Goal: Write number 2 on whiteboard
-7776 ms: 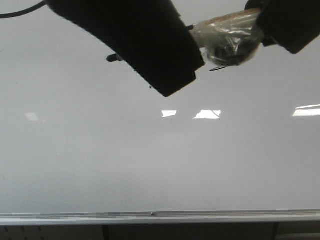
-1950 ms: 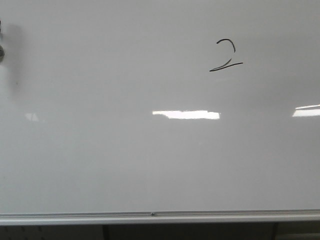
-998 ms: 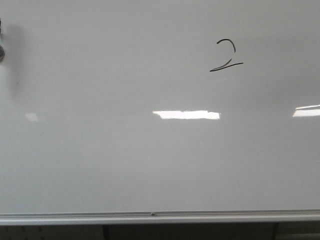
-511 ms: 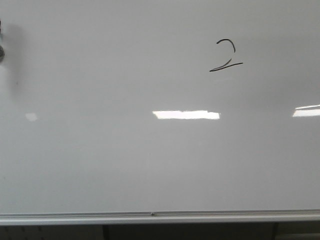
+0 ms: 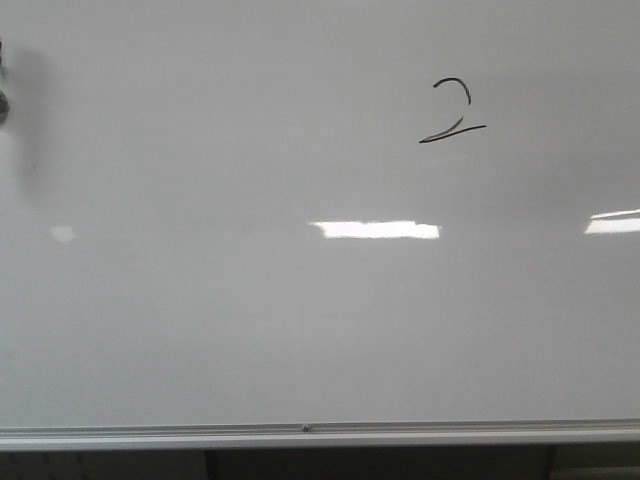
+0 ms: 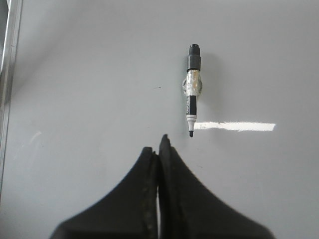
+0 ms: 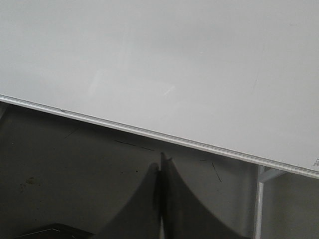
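Note:
The number 2 (image 5: 452, 111) is drawn in thin black strokes at the upper right of the whiteboard (image 5: 250, 330). No gripper shows in the front view. In the left wrist view my left gripper (image 6: 158, 145) is shut and empty, just short of a black and white marker (image 6: 192, 89) that lies on the whiteboard (image 6: 89, 84) with its tip toward the fingers. In the right wrist view my right gripper (image 7: 162, 162) is shut and empty, over a dark surface below the whiteboard (image 7: 149, 55).
A silver rail (image 5: 300, 434) runs along the board's lower edge and also shows in the right wrist view (image 7: 149, 133). A small dark object (image 5: 3, 100) sits at the board's far left edge. Bright light reflections (image 5: 375, 229) lie on the board.
Since 7.8 s ago the arms have left the front view, baring the finished 2. Over the last two seconds nothing has visibly moved.

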You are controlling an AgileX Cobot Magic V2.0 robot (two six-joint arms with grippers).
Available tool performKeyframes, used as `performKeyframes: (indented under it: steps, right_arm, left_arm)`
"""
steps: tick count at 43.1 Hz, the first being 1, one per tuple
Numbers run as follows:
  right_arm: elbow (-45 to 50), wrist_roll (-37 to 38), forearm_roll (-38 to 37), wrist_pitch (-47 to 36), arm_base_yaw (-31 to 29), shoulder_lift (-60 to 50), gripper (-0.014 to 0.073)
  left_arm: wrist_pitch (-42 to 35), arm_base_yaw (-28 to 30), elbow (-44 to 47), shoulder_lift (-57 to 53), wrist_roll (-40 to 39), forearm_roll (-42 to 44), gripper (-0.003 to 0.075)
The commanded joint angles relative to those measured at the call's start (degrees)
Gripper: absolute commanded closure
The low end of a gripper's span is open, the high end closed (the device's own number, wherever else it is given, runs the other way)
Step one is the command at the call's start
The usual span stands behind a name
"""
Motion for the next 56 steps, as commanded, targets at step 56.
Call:
performKeyframes:
  steps: [56]
  right_arm:
    - [52.0, -0.4, -1.2, -62.1, -6.9, -33.3, 0.0661]
  left_arm:
    - [-4.9, 0.0, 2.0, -1.5, -0.1, 0.0, 0.0741]
